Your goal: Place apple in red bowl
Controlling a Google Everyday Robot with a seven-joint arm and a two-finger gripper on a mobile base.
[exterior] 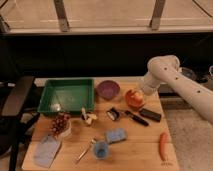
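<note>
The red bowl (136, 102) sits on the wooden table (140, 152) at the back right, next to the purple bowl (107, 89). The apple (132, 95), yellow-orange, shows right at the red bowl, inside or just above it; I cannot tell whether it rests there. My gripper (140, 91) hangs from the white arm (170, 75) directly over the bowl, touching or close to the apple.
A green tray (67, 95) is at the back left. Grapes (60, 122), a blue cup (101, 149), a blue sponge (116, 135), a carrot (163, 145), a black block (150, 115), a utensil (132, 117) and a cloth (46, 150) lie about. A chair (15, 100) stands left.
</note>
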